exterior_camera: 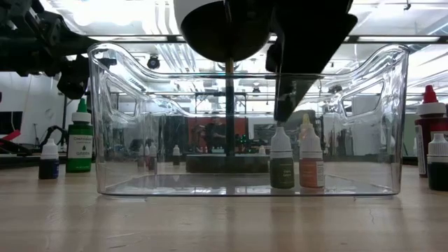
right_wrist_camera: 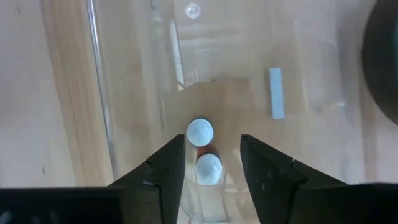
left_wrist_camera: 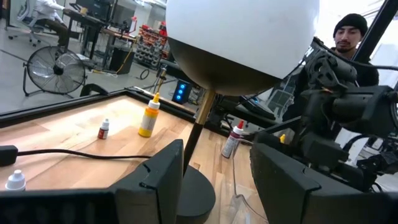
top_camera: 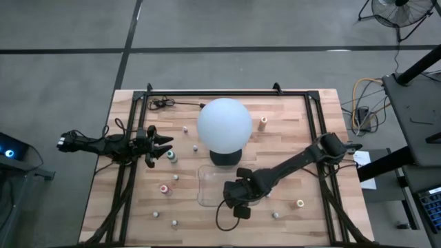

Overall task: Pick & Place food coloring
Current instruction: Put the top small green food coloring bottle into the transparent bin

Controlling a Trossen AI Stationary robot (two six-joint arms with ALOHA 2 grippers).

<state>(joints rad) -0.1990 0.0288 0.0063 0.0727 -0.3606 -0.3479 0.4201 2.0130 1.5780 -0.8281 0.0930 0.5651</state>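
Over the clear tray (top_camera: 207, 196) near the front of the surface (top_camera: 289, 151), the right tool (right_wrist_camera: 211, 163) is seen with its fingers parted, two capped bottles (exterior_camera: 282, 162) standing upright in the tray between and below them, neither gripped. A release appears to be in hand. Other food coloring bottles (top_camera: 165, 189) lie scattered over the surface. The left tool (top_camera: 164, 145) is held part-open and empty near a teal bottle (top_camera: 171, 156). Next, a straight lift clear of the caps is judged necessary.
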